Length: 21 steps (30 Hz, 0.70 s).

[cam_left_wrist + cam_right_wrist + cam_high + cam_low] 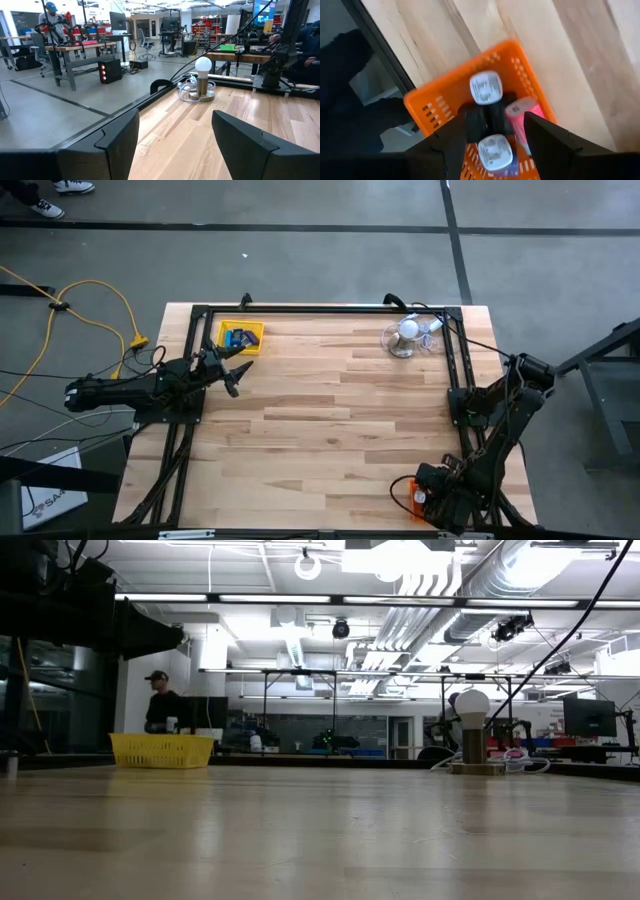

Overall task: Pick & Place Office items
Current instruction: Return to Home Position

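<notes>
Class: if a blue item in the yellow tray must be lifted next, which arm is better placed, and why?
Left. The left gripper hangs beside the yellow tray, fingers open. The right gripper sits over the orange tray at the opposite corner.

Free room at the jaws, both arms

Left gripper (175, 137), jaws spread: bare table (200, 125) runs open ahead as far as the white ball-shaped object (203, 65); yellow tray (240, 336) sits just beside the jaws; black frame rail (142, 101) flanks one side. Right gripper (496, 127), jaws spread: orange tray (445, 85) directly below, crowded with two white adapters (486, 87) and a pink adapter (520, 111); bare wood beyond its rim.
</notes>
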{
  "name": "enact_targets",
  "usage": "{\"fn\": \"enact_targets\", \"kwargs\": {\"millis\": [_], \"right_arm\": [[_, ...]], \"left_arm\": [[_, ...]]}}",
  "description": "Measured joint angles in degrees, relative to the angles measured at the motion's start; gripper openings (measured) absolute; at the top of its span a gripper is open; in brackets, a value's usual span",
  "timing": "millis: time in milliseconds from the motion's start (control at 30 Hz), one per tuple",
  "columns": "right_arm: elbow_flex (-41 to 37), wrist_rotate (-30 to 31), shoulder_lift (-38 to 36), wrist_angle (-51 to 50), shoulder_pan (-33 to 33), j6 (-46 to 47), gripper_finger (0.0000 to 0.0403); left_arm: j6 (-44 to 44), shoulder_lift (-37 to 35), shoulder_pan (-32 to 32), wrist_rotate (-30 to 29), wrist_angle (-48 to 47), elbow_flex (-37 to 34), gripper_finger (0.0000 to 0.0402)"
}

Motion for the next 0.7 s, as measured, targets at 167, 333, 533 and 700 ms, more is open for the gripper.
{"fn": "enact_targets", "kwargs": {"millis": [167,333,533,700], "right_arm": [[0.0,1.9,-1.8,0.3,-3.0,-4.8,0.0183],[0.0,3.7,-3.1,2.1,-7.8,-14.2,0.0183],[0.0,7.0,-5.1,3.3,-14.5,-24.3,0.0183],[0.0,12.9,-7.0,3.4,-20.3,-29.4,0.0183]], "left_arm": [[0.0,0.0,0.0,0.0,0.0,0.0,0.0243],[0.0,0.0,0.0,0.0,0.0,0.0,0.0243],[0.0,0.0,0.0,0.0,0.0,0.0,0.0243],[0.0,0.0,0.0,0.0,0.0,0.0,0.0243]]}}
